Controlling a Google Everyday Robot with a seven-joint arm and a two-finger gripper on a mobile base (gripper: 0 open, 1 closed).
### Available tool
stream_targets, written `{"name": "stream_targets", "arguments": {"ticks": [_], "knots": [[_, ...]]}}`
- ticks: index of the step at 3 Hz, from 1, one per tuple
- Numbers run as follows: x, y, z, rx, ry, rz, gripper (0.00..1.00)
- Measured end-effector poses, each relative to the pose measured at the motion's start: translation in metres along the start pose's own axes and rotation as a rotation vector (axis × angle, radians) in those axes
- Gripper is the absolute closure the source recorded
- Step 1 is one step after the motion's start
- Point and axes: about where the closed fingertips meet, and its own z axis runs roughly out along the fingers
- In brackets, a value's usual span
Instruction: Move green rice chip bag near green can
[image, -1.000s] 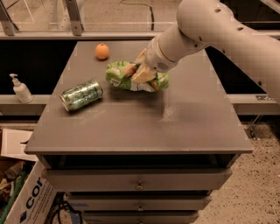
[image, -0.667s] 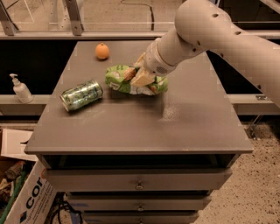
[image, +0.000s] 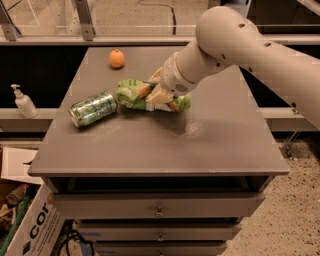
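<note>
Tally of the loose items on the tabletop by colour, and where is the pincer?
Green: 2 (snack bag, can)
Orange: 1 (orange)
Total: 3
The pincer grips the snack bag at its middle, beside the can.

A glossy, wrinkled green rice chip bag (image: 129, 93) is clamped in the smooth pale tool (image: 155, 95); a shiny green metal can (image: 93, 108) is seen to its left.

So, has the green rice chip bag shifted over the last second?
Yes: with the gripper on it, the green rice chip bag moved slightly toward the green can.
</note>
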Motion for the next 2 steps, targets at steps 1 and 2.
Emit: {"name": "stream_targets", "arguments": {"ticks": [1,2], "knots": [[-0.0032,0.0071,0.0027,-0.026,-0.007,0.008,0.82],[-0.0072,0.0092,0.0001,-0.037,-0.016,0.014,0.59]]}}
